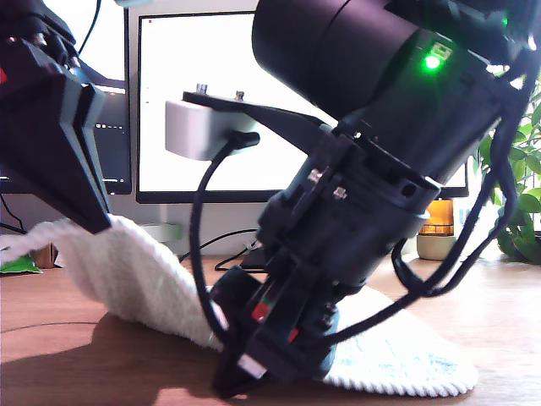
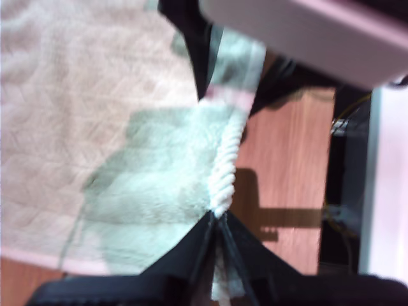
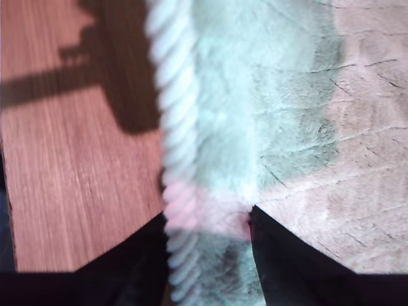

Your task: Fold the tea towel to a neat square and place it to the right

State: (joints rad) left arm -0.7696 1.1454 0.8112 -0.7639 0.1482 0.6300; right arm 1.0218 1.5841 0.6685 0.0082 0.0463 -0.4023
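Observation:
The tea towel (image 1: 144, 271) is fluffy off-white terry with a thick corded hem (image 2: 224, 166). It lies on the wooden table (image 1: 76, 338), with one end lifted toward the exterior view's left. My first gripper (image 1: 101, 224) holds that raised end, and its jaws (image 2: 217, 220) are shut on the hem. My second gripper (image 1: 245, 372) is low near the table at the exterior view's centre. It is open around the same hem (image 3: 175, 127) further along, with the cloth (image 3: 287, 95) flat between its fingers (image 3: 207, 220). The hem runs slack between the two grippers.
Two monitors (image 1: 211, 101) stand close behind the towel. An amber jar (image 1: 438, 224) and a leafy plant (image 1: 516, 186) sit at the exterior view's right. A black cable (image 1: 199, 237) loops from the second arm's white camera box (image 1: 196, 128). Bare wood (image 3: 76, 166) lies beside the hem.

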